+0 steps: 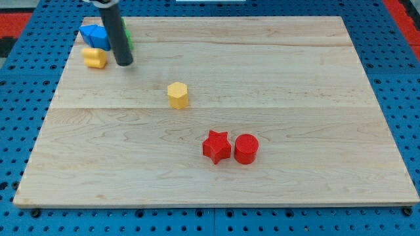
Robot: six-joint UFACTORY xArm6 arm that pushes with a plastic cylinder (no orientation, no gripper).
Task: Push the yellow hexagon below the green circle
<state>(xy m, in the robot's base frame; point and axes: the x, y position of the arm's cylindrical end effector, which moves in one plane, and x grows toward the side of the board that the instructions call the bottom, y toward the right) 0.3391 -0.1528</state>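
Observation:
The yellow hexagon lies near the middle of the wooden board, a little left of centre. A green block shows only as a sliver behind my rod at the view's top left, so its shape cannot be made out. My tip rests on the board at the top left, just below that green sliver and well to the upper left of the yellow hexagon, not touching it.
A blue block sits at the top left corner, with a second yellow block just below it, left of my tip. A red star and a red cylinder stand side by side lower right of centre.

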